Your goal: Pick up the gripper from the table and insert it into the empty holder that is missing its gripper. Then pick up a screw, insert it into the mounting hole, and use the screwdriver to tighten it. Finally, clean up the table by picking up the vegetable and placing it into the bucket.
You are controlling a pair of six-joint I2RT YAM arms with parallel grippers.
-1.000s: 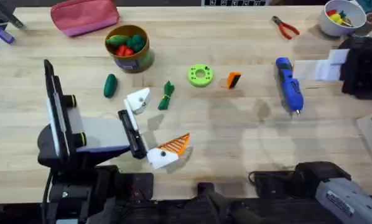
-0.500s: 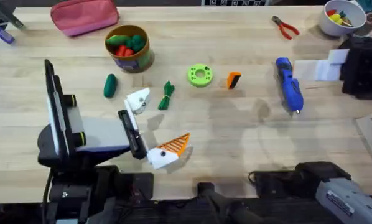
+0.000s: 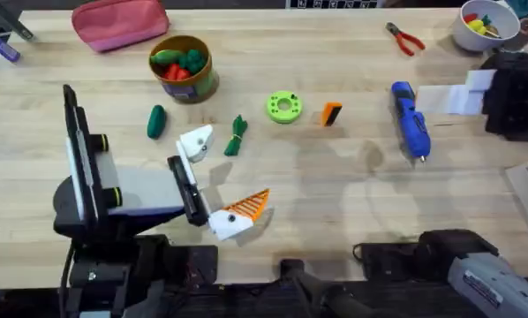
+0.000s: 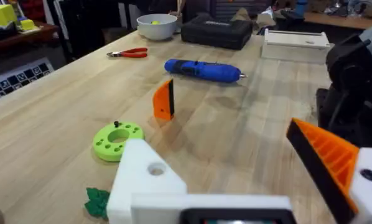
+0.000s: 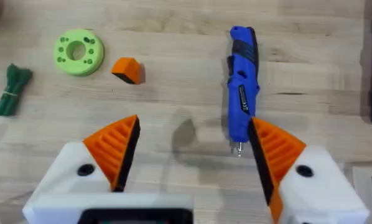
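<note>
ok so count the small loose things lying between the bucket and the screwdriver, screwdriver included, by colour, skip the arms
green: 3 (oval vegetable, leafy vegetable, ring)
orange: 1 (block)
blue: 1 (screwdriver)
total: 5

The orange block (image 3: 331, 113) stands alone on bare worktop (image 3: 352, 185). The green ring (image 3: 284, 107) sits just beside it; the screwdriver (image 3: 411, 121) lies farther off.

White angular finger blocks with screw holes, orange ribbed black-faced fingers (image 5: 114, 149), black arm links, grey housing
</note>
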